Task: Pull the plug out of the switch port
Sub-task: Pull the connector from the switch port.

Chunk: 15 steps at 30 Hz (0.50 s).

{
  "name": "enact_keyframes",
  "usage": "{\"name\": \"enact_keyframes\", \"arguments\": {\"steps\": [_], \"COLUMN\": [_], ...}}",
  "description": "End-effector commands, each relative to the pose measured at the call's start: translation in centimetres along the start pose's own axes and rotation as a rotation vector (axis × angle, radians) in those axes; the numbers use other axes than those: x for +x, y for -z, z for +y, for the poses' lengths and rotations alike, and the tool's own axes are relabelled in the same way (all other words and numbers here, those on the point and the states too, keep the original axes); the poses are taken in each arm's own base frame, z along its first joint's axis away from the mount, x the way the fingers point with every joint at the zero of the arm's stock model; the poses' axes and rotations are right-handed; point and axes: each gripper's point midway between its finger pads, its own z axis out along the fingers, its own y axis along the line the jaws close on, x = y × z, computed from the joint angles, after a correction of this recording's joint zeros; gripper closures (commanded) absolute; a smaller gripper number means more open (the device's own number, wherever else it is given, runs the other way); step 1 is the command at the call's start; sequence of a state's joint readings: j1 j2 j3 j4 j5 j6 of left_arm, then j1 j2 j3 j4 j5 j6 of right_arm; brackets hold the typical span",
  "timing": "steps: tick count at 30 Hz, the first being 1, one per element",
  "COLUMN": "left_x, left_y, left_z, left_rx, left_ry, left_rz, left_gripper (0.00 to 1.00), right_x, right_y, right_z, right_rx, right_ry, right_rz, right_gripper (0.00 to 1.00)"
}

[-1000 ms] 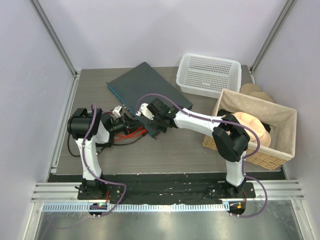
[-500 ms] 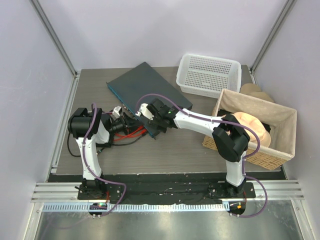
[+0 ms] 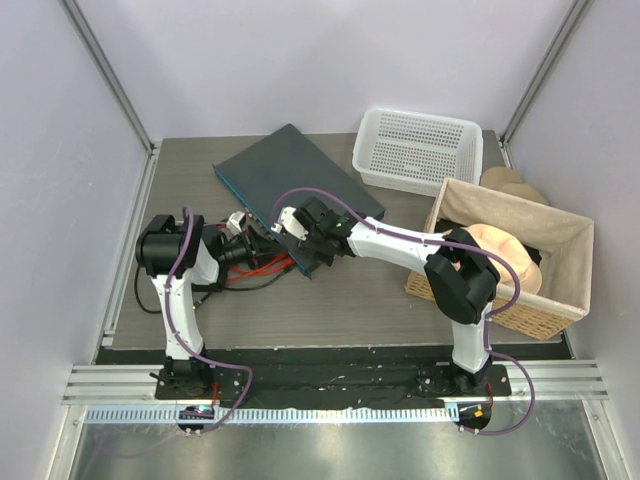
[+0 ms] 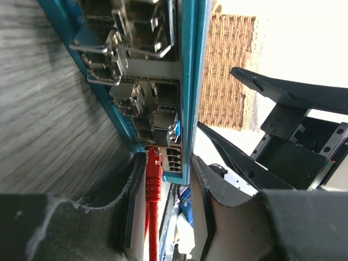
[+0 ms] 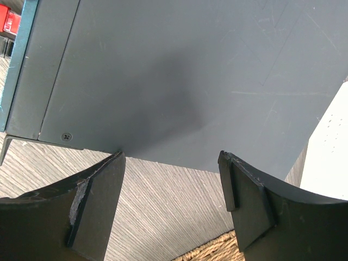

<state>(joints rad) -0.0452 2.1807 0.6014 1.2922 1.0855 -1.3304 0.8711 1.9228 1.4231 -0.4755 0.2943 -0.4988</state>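
1. The switch lies upper centre of the top view, with the red plug seated in its front edge.
2. Our left gripper straddles the plug, unclamped; our right gripper gapes empty over the switch.
3. We risk dragging the switch along if the plug's latch catches.
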Motion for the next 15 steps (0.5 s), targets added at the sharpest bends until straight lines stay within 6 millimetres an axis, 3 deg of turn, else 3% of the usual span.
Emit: {"name": "enact_keyframes", "arguments": {"steps": [1,6,8,12,15], "left_x": [1.5,4.2,3.9,0.8,-0.5], "left_y": [-0.4,1.4,1.9,0.6,0.1], "left_z": [-4.0,-4.5,-4.8,-5.6,-6.3], "left_rx": [0.162,0.170,0.180,0.185,0.195], "left_ry": [-0.312,-0.340,-0.386,-0.415,-0.451], "left_rz": [0.115,0.178,0.175,0.120,0.136], "left_gripper": [0.71,0.70,0.69,0.68,0.65], "right_x": [0.7,1.9,2.5,3.3,3.7], "right_y": [-1.5,-2.0,-2.3,-3.1,-3.6], "right_z": [1.8,1.6,1.6,1.5,1.2], "right_rx": [-0.052,-0.058,-0.062,-0.068,-0.066], "right_ry": [-0.017,-0.054,-0.058,-0.067,-0.075], "right_rz": [0.009,0.031,0.047,0.071,0.084], "right_gripper": [0.20,0.20,0.19,0.18,0.18]}}
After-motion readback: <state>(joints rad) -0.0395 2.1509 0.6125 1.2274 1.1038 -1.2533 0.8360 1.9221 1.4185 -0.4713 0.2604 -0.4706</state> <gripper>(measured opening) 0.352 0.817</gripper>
